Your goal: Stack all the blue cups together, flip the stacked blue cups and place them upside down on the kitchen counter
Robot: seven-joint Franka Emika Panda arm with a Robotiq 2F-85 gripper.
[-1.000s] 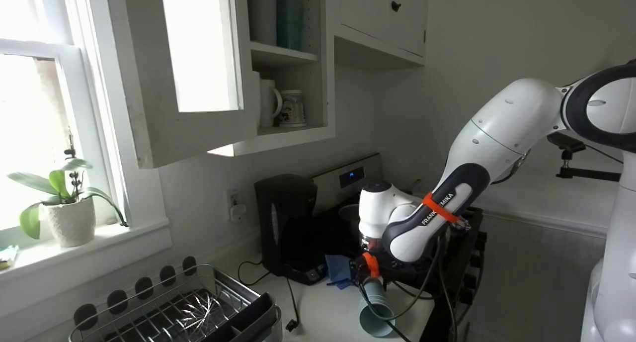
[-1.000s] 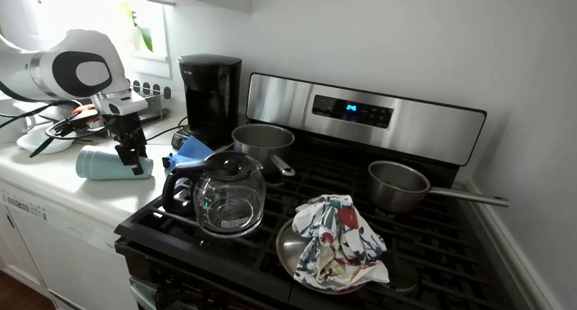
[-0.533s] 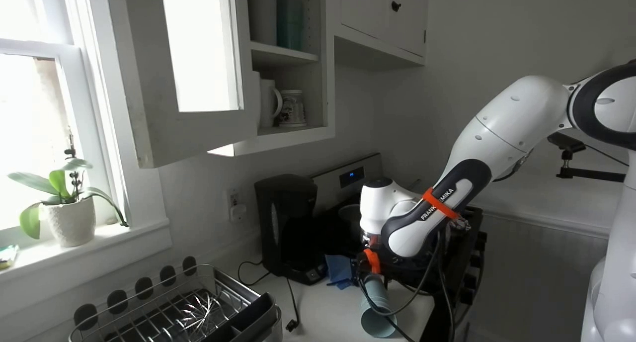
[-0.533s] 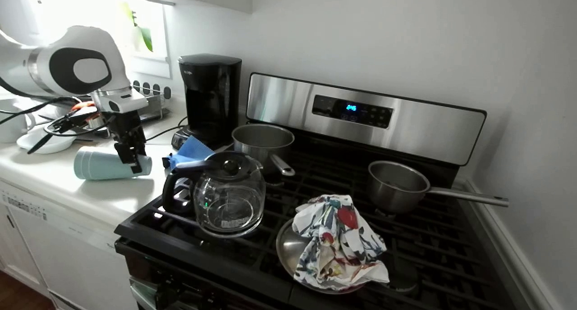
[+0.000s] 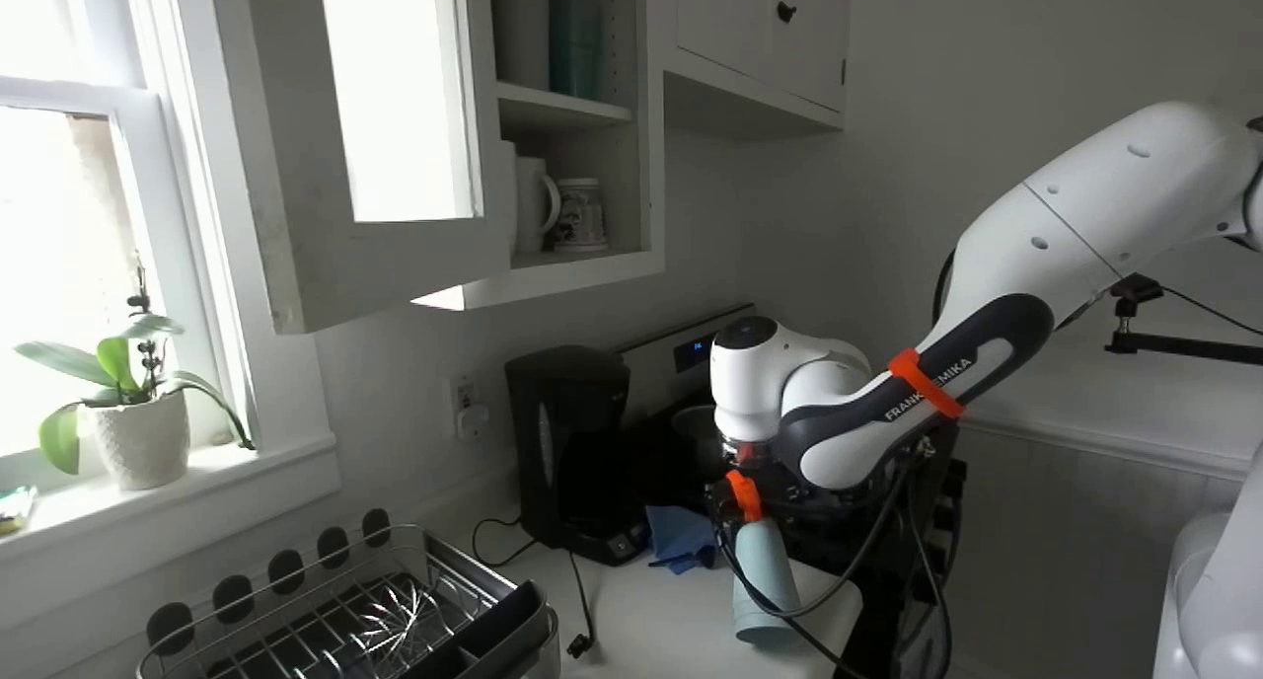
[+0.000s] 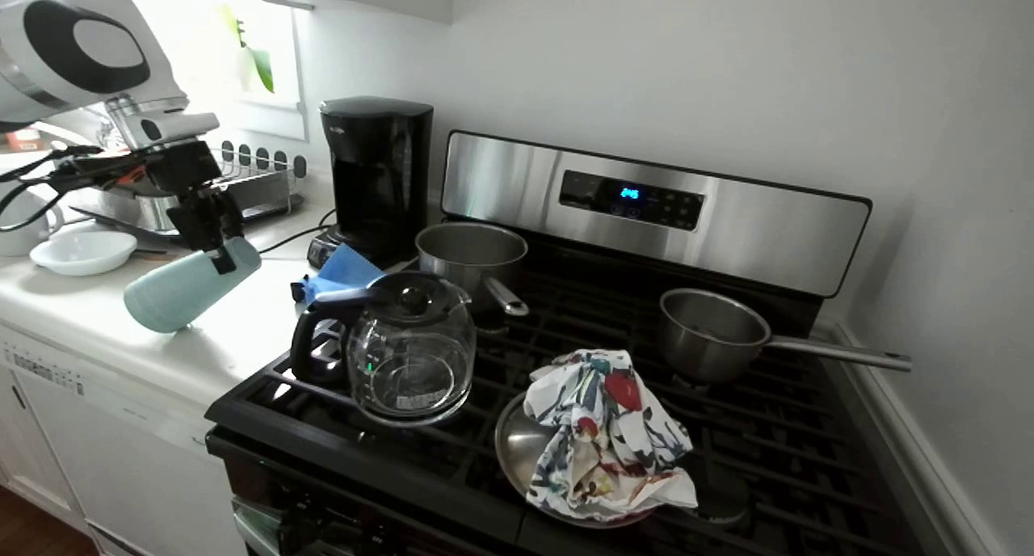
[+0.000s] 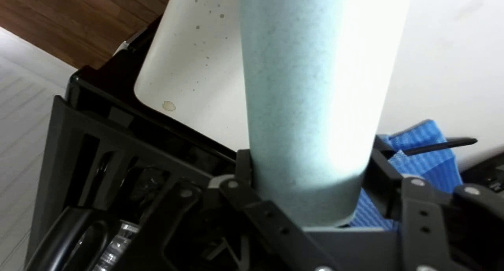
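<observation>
The pale blue cups show as one tapered body; how many are nested cannot be told. They also show in an exterior view and fill the middle of the wrist view. My gripper is shut around the narrow base end, with a finger on each side in the wrist view. The stack is tilted, base end up and wide mouth end down, facing away from the stove. Its mouth is hidden. The low end is close to the white kitchen counter; whether it touches cannot be told.
A blue cloth and black coffee maker stand behind. The stove with a glass coffee pot borders the counter. A white bowl and a wire dish rack stand farther along. Cables hang from the arm past the cups.
The arm has risen. The stack has gone from lying nearly flat to tilted, base end raised and mouth turned down; its inside no longer shows.
</observation>
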